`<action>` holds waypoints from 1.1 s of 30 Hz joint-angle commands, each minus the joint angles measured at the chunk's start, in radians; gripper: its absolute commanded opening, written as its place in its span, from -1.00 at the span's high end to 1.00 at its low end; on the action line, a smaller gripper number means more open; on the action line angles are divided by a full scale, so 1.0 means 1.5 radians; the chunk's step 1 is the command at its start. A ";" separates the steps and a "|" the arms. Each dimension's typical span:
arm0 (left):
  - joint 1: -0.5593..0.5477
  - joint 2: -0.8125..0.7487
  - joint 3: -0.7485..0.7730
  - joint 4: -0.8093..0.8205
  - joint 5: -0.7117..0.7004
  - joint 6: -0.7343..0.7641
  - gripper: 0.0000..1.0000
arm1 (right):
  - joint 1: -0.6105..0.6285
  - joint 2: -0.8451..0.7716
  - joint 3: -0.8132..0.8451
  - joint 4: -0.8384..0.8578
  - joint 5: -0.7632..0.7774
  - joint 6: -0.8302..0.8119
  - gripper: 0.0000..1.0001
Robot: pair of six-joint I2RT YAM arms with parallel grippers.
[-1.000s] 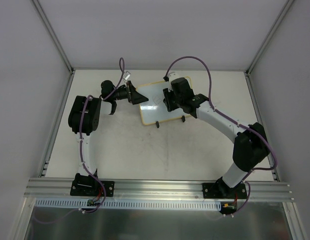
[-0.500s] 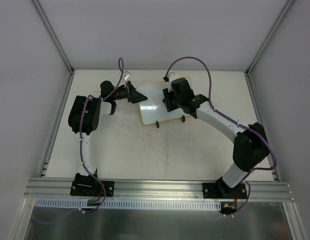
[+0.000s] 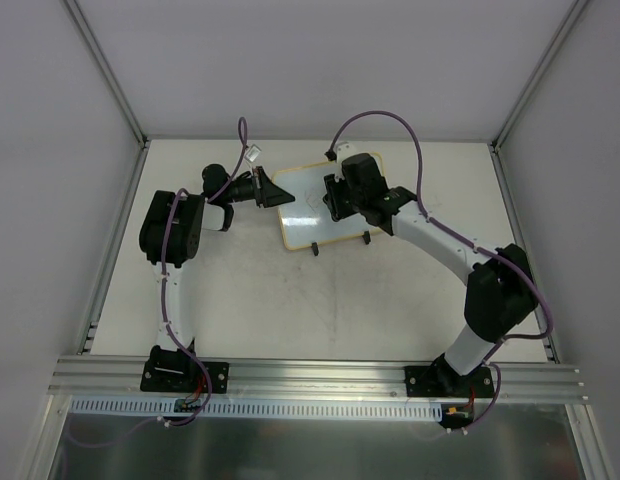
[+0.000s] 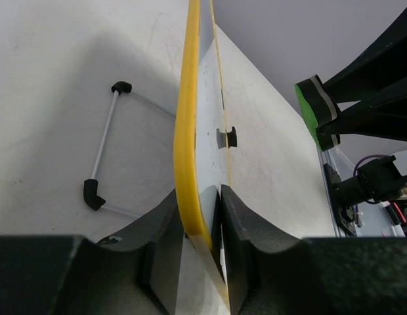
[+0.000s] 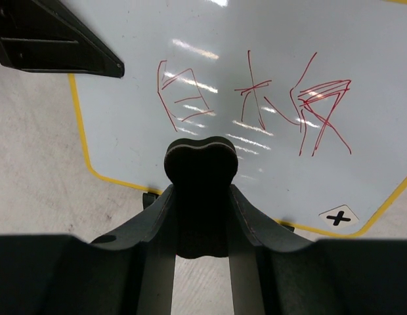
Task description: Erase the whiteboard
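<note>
The small white rounded-corner whiteboard with the cream-yellow rim [image 3: 308,212] is found at the far middle of the pale tabletop [image 3: 240,300], between the two arms. Its left edge is pinched by the left gripper [image 4: 202,216], jaws closed on the yellow rim. Over the board's face, the right gripper [image 5: 200,200] is seen clamped on the small black bone-shaped foam eraser [image 5: 200,161]. Red handwritten strokes [image 5: 256,98] are spread just beyond its tip, not yet wiped. From the left wrist view the pad appears well clear of the surface, with no contact.

Risks are weighed. If the eraser is pressed down hard, the board could be levered out of the left gripper's thin hold on the rim, or skated on its two black clip feet [image 3: 315,249]. With too little pressure, ink could be smeared rather than lifted. The strokes run wide, so those nearest the black corner mark [image 5: 339,217] could be missed by a short sweep. The eraser might also be twisted between its jaws by drag.

No containers are seen, and nothing is held inside anything.
</note>
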 commanded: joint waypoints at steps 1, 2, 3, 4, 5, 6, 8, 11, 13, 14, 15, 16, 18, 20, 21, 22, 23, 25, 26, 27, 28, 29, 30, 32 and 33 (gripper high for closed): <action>0.009 0.003 0.021 0.124 0.027 -0.001 0.51 | -0.003 0.013 0.043 0.020 -0.016 -0.008 0.49; 0.009 0.004 0.021 0.126 0.028 -0.003 0.56 | -0.002 0.016 0.046 0.020 -0.017 -0.009 0.49; 0.010 0.005 0.021 0.128 0.029 -0.005 0.60 | -0.003 0.024 0.050 0.020 -0.018 -0.010 0.49; 0.009 0.006 0.021 0.136 0.031 -0.008 0.62 | -0.002 0.028 0.057 0.021 -0.017 -0.011 0.49; 0.009 0.007 0.020 0.138 0.032 -0.010 0.63 | -0.002 0.032 0.060 0.024 -0.017 -0.013 0.49; 0.009 0.007 0.020 0.143 0.033 -0.014 0.65 | -0.003 0.036 0.063 0.024 -0.013 -0.015 0.49; 0.008 0.010 0.020 0.158 0.037 -0.026 0.67 | -0.002 0.044 0.067 0.030 -0.009 -0.018 0.49; 0.007 0.009 0.019 0.162 0.040 -0.027 0.72 | -0.003 0.053 0.070 0.043 -0.009 -0.021 0.49; 0.006 0.011 0.023 0.160 0.041 -0.028 0.84 | -0.001 0.058 0.071 0.051 -0.011 -0.026 0.49; 0.005 0.012 0.027 0.151 0.044 -0.029 1.00 | 0.000 0.064 0.074 0.057 -0.010 -0.028 0.50; 0.003 0.017 0.032 0.145 0.047 -0.030 1.00 | -0.001 0.068 0.075 0.061 -0.009 -0.034 0.50; 0.001 0.019 0.042 0.145 0.052 -0.035 1.00 | 0.000 0.071 0.079 0.063 -0.008 -0.037 0.50; 0.001 0.021 0.043 0.148 0.052 -0.038 1.00 | 0.001 0.087 0.094 0.063 -0.004 -0.043 0.56; 0.001 0.020 0.041 0.149 0.052 -0.037 1.00 | 0.002 0.098 0.103 0.063 -0.005 -0.046 0.58; 0.001 0.020 0.041 0.148 0.052 -0.037 1.00 | 0.003 0.102 0.106 0.063 -0.005 -0.048 0.61; 0.001 0.020 0.041 0.148 0.052 -0.037 1.00 | 0.003 0.105 0.115 0.063 -0.003 -0.049 0.65; 0.001 0.020 0.042 0.149 0.052 -0.037 1.00 | 0.005 0.112 0.118 0.063 -0.002 -0.051 0.77; 0.001 0.021 0.041 0.151 0.052 -0.037 1.00 | 0.007 0.119 0.130 0.064 0.000 -0.054 0.92; 0.001 0.020 0.041 0.151 0.052 -0.037 1.00 | 0.010 0.123 0.134 0.065 0.002 -0.058 0.97; 0.001 0.020 0.040 0.151 0.051 -0.037 1.00 | 0.012 0.127 0.139 0.066 0.003 -0.062 0.99; 0.001 0.021 0.040 0.152 0.052 -0.038 1.00 | 0.014 0.135 0.143 0.067 0.012 -0.064 0.99; 0.001 0.019 0.039 0.155 0.051 -0.038 1.00 | 0.018 0.137 0.148 0.074 0.019 -0.067 1.00; 0.002 0.019 0.038 0.156 0.052 -0.039 1.00 | 0.019 0.139 0.147 0.081 0.021 -0.074 1.00; 0.002 0.018 0.037 0.156 0.052 -0.038 1.00 | 0.023 0.139 0.140 0.100 0.016 -0.080 1.00; 0.002 0.019 0.038 0.156 0.052 -0.039 1.00 | 0.024 0.140 0.137 0.107 0.017 -0.082 0.99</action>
